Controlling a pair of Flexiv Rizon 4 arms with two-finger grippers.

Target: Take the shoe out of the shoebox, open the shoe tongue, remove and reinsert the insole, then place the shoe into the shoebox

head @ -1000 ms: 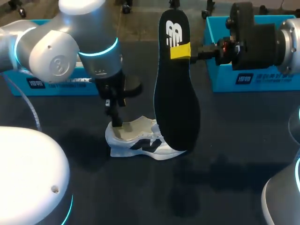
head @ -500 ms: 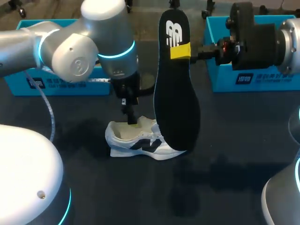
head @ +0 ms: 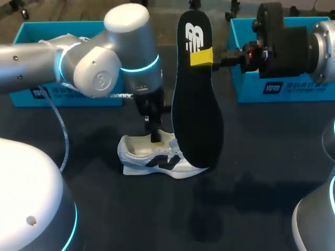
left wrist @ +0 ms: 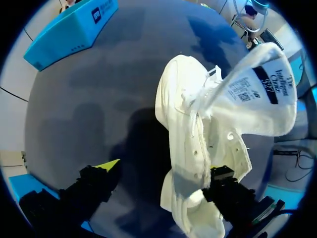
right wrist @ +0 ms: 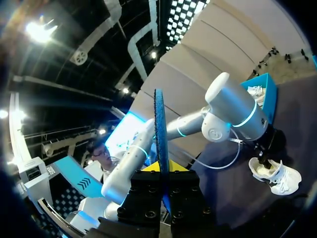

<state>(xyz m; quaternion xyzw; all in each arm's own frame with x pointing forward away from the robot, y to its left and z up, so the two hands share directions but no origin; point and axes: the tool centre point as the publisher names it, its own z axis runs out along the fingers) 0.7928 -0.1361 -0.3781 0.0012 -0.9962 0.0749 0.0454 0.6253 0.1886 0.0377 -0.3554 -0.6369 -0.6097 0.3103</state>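
With the white mesh sneaker [head: 157, 157] standing on the dark desk [head: 251, 183], left claw [head: 155, 137] spread at its tongue and right claw [head: 201, 56] clamped on the removed black foam insole [head: 198, 110], reinsertion and boxing remain.

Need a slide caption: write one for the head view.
Right claw holds black insole upright; left claw at the opening of the white shoe.
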